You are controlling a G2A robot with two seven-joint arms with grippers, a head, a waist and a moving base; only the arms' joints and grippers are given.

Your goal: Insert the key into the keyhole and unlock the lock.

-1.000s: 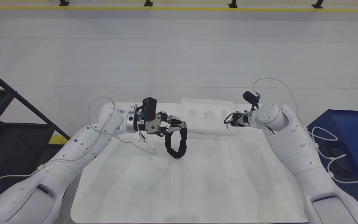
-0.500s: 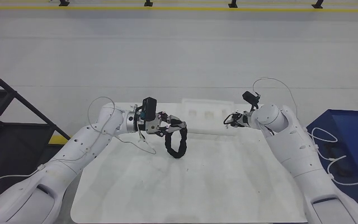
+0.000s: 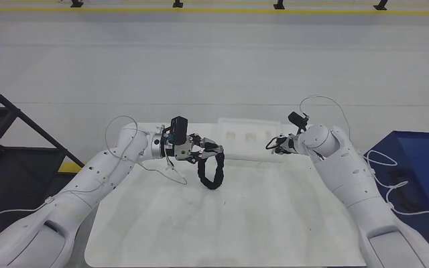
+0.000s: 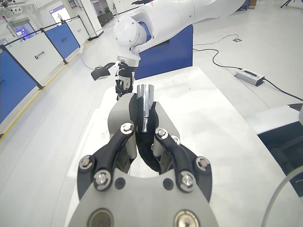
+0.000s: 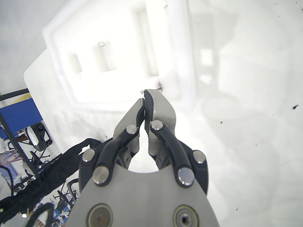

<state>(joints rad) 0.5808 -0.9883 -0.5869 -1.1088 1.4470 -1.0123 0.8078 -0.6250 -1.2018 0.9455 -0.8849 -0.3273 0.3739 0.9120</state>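
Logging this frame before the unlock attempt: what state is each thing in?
lock, held up in the left gripper, chain hanging, apart from the right gripper
left gripper, shut on lock
right gripper, shut; anything pinched is too small to tell
tray, flat on table, small ring in one recess

open lab hall, blue barrier panels [image 4: 62, 40]

Bright, even overhead light blows the foam tray [image 5: 180, 48] to white glare and glints on the chrome lock [image 4: 145, 105]; shadows stay soft.
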